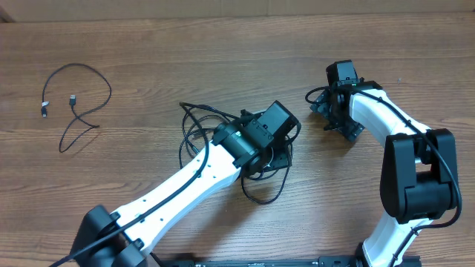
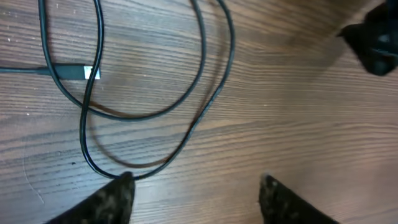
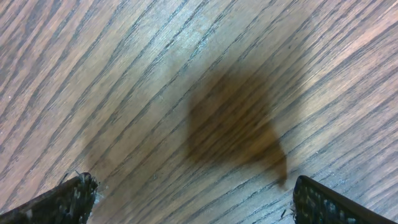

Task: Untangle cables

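A tangle of thin black cables point(image 1: 194, 132) lies in the middle of the table, partly under my left arm's wrist point(image 1: 263, 132), with a loop point(image 1: 264, 194) sticking out below it. In the left wrist view two cable loops point(image 2: 208, 81) and a silver-tipped plug point(image 2: 87, 73) lie ahead of my left gripper point(image 2: 196, 190). That gripper is open, with bare wood between its fingers. One loop lies well below the left fingertip point(image 2: 126, 182). A separate cable point(image 1: 80, 104) lies at the far left. My right gripper point(image 3: 196, 196) is open over bare wood, right of the tangle.
The wooden table point(image 1: 223, 52) runs to the far edge at the top. My right arm point(image 1: 412, 163) stands at the right side, and its gripper head shows as a dark shape point(image 2: 373, 40) in the left wrist view.
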Available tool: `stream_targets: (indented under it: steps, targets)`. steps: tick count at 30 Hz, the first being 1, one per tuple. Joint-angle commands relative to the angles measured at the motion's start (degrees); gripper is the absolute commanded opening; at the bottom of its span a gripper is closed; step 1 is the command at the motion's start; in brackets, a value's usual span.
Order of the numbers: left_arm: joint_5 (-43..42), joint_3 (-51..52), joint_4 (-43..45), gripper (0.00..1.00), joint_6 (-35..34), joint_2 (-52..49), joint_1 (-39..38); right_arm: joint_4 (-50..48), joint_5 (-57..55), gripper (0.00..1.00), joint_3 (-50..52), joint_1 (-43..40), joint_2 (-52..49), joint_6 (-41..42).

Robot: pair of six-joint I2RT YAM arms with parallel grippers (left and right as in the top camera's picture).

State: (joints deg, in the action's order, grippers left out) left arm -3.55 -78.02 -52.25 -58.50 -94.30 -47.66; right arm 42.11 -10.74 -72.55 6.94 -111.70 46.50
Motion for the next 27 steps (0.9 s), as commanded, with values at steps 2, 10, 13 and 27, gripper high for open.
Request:
stream_targets:
  steps: [2,10,13,27]
  targets:
    - [1.01,0.2,0.09,0.72,-0.28,-3.52,-0.37,-0.09,-0.5,1.0,0.2,-0.04,0.63,0.17]
    - [1.25,0.2,0.11,1.0,-0.26,-9.53,-0.37,-0.09,-0.5,1.0,0.2,-0.04,0.63,0.17]
    - [1.22,0.2,0.28,1.0,-0.26,-12.11,-0.37,-0.09,-0.5,1.0,0.2,-0.04,0.63,0.17]
    - [1.66,0.04,1.27,1.0,2.56,-17.51,0.07,-0.09,-0.5,1.0,0.2,-0.04,0.63,0.17]
